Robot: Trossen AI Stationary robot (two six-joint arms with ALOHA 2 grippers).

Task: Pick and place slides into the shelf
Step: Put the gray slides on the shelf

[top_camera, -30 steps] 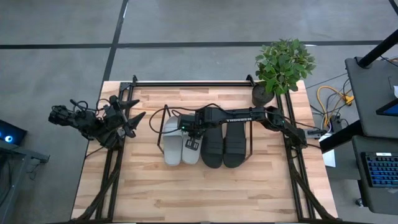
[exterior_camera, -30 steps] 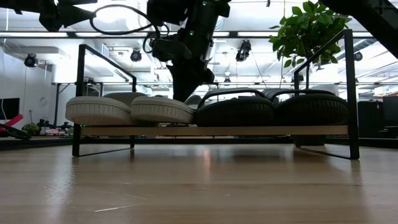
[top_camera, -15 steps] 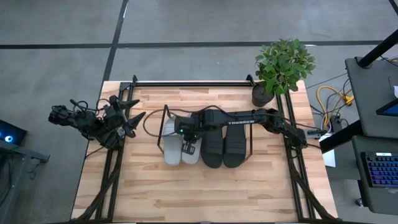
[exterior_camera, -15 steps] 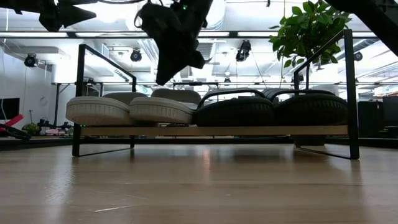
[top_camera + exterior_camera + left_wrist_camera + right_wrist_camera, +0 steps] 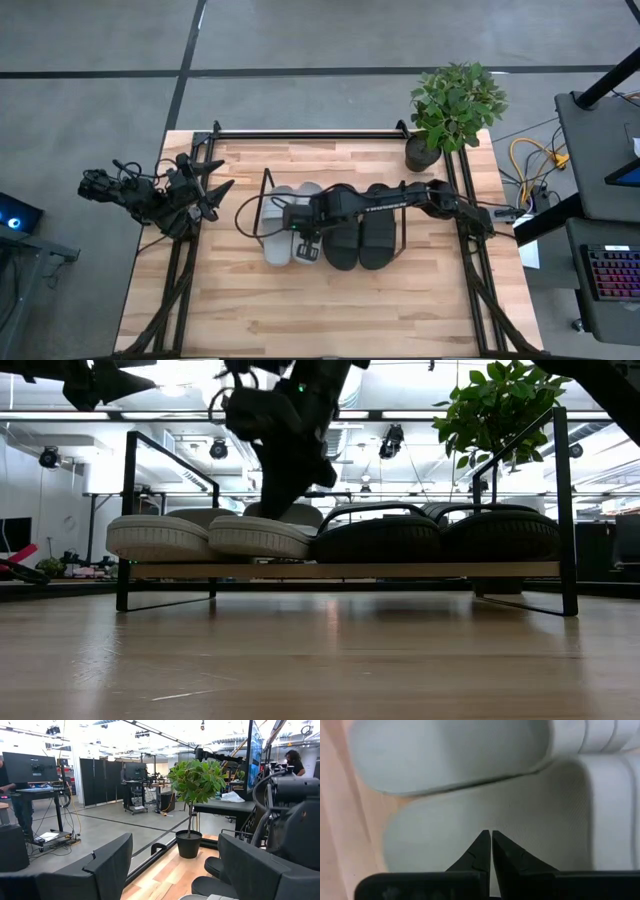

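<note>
The shelf (image 5: 400, 570) stands mid-table with all the slides side by side on its board. The two light grey slides (image 5: 278, 240) (image 5: 310, 256) are at its left end and the two black slides (image 5: 340, 248) (image 5: 377, 240) at its right. My right gripper (image 5: 305, 238) is shut and slants down over the near half of the right-hand grey slide (image 5: 530, 820); its arm reaches in from the table's right, across the black slides. My left gripper (image 5: 215, 193) waits open at the table's left edge, level, holding nothing. My right gripper has its shut fingertips (image 5: 485, 842) slanting down from above at the footbed (image 5: 470, 827) of the right-hand grey slide, toward its near end. I cannot tell whether they touch it. The slide lies flat on the shelf board.
A potted plant (image 5: 455, 105) stands at the far right corner. A black rail frame (image 5: 300, 133) runs along the far edge and down both sides of the table. Bare wood (image 5: 320, 310) lies between the shelf and the near edge.
My right gripper, still shut, has travelled along the right-hand grey slide from its far part toward the table's near edge. The slides lie where they were.
</note>
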